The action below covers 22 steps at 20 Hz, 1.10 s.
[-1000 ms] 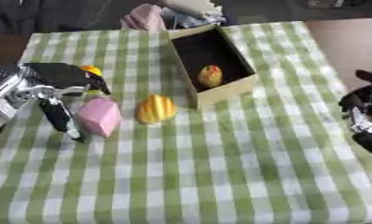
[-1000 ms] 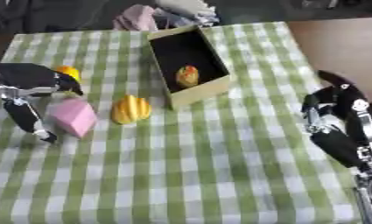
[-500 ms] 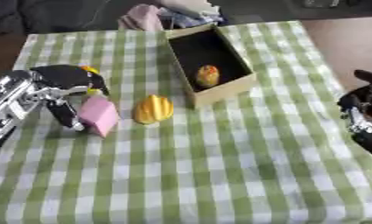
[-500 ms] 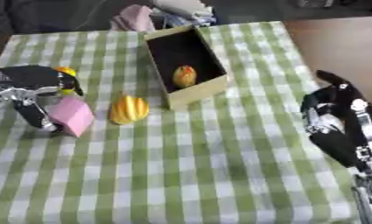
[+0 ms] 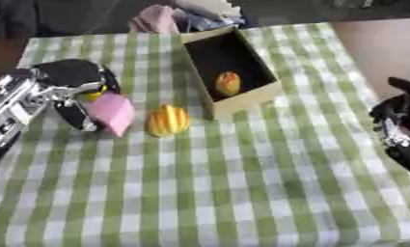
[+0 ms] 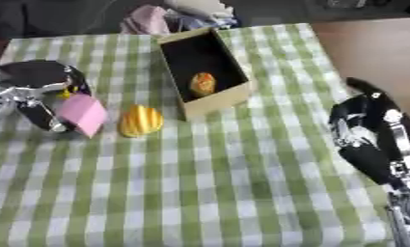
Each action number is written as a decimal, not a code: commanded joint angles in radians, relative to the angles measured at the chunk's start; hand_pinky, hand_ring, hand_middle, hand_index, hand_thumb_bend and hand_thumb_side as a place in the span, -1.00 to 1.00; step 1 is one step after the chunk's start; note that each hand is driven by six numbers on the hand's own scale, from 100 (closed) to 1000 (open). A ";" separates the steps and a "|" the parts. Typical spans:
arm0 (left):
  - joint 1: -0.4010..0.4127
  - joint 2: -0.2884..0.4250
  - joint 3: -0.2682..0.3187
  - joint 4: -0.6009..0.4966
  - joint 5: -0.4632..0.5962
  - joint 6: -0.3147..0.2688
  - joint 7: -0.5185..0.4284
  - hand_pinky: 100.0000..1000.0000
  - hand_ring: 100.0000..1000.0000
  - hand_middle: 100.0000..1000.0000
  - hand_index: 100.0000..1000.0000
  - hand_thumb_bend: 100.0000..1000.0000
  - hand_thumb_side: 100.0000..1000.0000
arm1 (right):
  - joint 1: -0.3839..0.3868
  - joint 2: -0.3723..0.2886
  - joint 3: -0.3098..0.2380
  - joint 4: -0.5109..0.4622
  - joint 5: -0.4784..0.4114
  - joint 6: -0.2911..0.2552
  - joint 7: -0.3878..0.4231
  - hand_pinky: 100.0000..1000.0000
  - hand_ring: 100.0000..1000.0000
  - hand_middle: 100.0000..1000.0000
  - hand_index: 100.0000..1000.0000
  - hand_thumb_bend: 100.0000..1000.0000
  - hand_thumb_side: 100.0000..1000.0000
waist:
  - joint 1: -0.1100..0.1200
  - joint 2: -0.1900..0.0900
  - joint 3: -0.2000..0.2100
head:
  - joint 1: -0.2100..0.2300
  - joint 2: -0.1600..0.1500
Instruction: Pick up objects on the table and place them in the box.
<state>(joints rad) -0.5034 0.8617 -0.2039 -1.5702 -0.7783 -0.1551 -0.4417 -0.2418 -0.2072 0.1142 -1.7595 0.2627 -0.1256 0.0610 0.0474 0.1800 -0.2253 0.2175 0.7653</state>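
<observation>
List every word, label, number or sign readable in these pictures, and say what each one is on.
None can be read.
Box: plain tan walls, no print showing.
Pink block held in the left hand: plain faces.
Yellow ridged object and the orange item in the box: unmarked.
Checked tablecloth: pattern only.
Right hand: no legible marking.
</observation>
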 commanded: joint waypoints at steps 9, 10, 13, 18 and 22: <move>-0.255 -0.137 -0.044 0.148 -0.066 0.018 0.060 0.50 0.24 0.07 0.35 -0.35 -0.95 | -0.020 -0.001 0.061 -0.008 -0.026 -0.019 0.066 -0.17 0.14 -0.01 0.74 -1.00 -0.18 | 0.010 -0.020 -0.086 | 0.052 0.004; -0.269 -0.158 -0.053 0.164 -0.082 0.014 0.067 0.50 0.25 0.09 0.36 -0.36 -0.95 | -0.021 0.001 0.068 -0.008 -0.029 -0.021 0.073 -0.17 0.14 -0.01 0.74 -1.00 -0.18 | 0.010 -0.018 -0.095 | 0.059 0.001; -0.293 -0.208 -0.079 0.202 -0.126 0.000 0.086 0.51 0.30 0.16 0.42 -0.33 -0.94 | -0.024 0.005 0.079 -0.007 -0.036 -0.024 0.090 -0.17 0.14 -0.01 0.73 -1.00 -0.18 | 0.010 -0.015 -0.114 | 0.069 -0.004; -0.298 -0.259 -0.113 0.221 -0.172 -0.009 0.112 0.54 0.43 0.40 0.61 -0.25 -0.85 | -0.030 0.009 0.081 -0.007 -0.040 -0.025 0.097 -0.17 0.14 -0.01 0.73 -1.00 -0.18 | 0.010 -0.011 -0.137 | 0.075 -0.014; -0.292 -0.266 -0.117 0.217 -0.193 0.009 0.146 0.55 0.48 0.64 0.79 -0.16 -0.68 | -0.031 0.010 0.080 -0.005 -0.038 -0.026 0.098 -0.17 0.14 -0.01 0.72 -1.00 -0.18 | 0.012 -0.011 -0.140 | 0.074 -0.014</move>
<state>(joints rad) -0.7786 0.5800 -0.3254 -1.3439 -0.9636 -0.1509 -0.3100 -0.2600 -0.1952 0.1978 -1.7559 0.2341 -0.1491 0.1571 0.0481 0.1810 -0.3642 0.2892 0.7630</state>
